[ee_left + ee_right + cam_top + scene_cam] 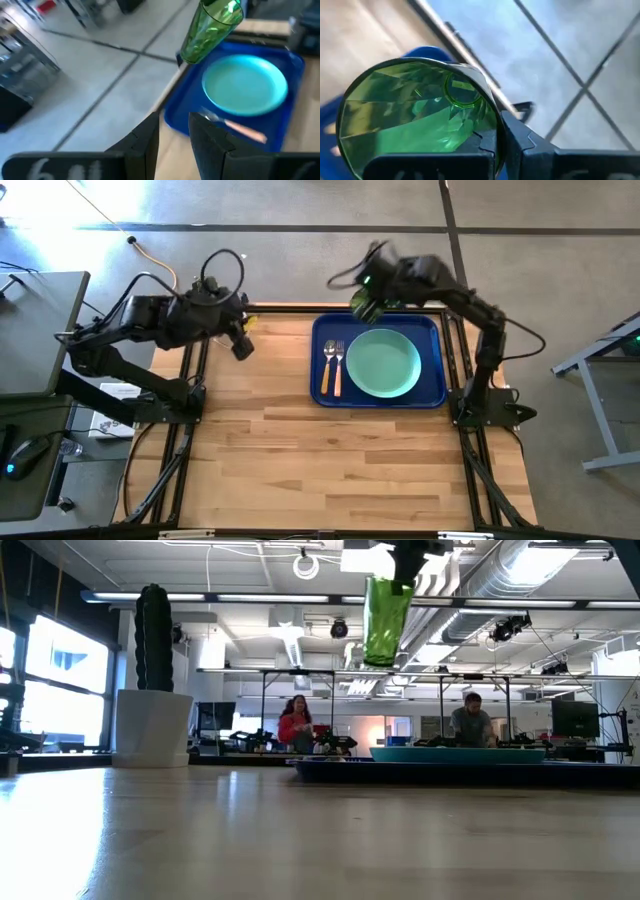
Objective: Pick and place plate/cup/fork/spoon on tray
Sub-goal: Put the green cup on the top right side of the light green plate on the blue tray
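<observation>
My right gripper (366, 302) was clamped on the cup (364, 304), one finger inside the rim and one outside, holding it well above the table. In the overhead view the cup hung over the tray's (437, 360) far edge, near its middle, at or just past the rim; I could not tell whether it was fully inside the rim line. It was carried tilted, not upright.

The plate (383, 363) lay in the middle of the tray. The fork (339, 366) and the spoon (328, 364) lay side by side along the tray's left edge, just beside the plate and apart from it. My left gripper (241, 340) was moving near the table's far left edge, holding nothing, with only a narrow gap between its fingers.

Findings on risk, in my judgement:
- The free space for the cup was the narrow far left corner, between the rim, the plate and the cutlery heads. A descent started too near the rim could land the base on it, and the cup would tip out of the tray.
- A descent too far inward could set it on the spoon bowl or the plate's edge.
- If released while tilted, the cup could topple and roll.
- The wall of the cup looked faceted, so it might slip in the pinch.
</observation>
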Action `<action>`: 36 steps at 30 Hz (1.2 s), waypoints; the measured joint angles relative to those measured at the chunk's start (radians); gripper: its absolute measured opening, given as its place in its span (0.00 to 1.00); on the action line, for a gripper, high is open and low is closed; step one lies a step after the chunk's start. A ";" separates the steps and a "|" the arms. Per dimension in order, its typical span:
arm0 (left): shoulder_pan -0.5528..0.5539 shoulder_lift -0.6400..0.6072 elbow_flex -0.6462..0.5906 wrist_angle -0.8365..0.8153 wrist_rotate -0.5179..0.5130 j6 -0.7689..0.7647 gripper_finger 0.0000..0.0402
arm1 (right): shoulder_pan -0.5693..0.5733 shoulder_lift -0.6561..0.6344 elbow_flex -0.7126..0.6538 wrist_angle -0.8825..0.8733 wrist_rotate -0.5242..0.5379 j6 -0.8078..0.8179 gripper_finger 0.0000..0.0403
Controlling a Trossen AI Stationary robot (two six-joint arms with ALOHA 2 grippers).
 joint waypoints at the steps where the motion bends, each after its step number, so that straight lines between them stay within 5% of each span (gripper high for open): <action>1: 0.015 0.002 0.000 0.029 -0.003 0.021 0.24 | -0.030 -0.010 0.000 0.000 -0.001 -0.031 0.00; 5: 0.076 0.007 0.000 0.132 -0.003 0.102 0.24 | -0.166 -0.049 0.000 -0.002 -0.041 -0.164 0.00; 11: 0.171 0.022 0.000 0.253 -0.003 0.168 0.24 | -0.416 -0.067 0.000 -0.004 -0.245 -0.299 0.00; 19: 0.276 0.046 0.000 0.286 -0.002 0.173 0.24 | -0.677 -0.064 0.000 -0.008 -0.467 -0.280 0.00; 30: 0.357 0.091 0.000 0.286 -0.002 0.165 0.24 | -0.735 -0.065 -0.009 -0.004 -0.454 -0.178 0.00; 36: 0.390 0.109 0.000 0.284 0.000 0.173 0.24 | -0.735 -0.123 -0.246 0.003 -0.418 -0.159 0.00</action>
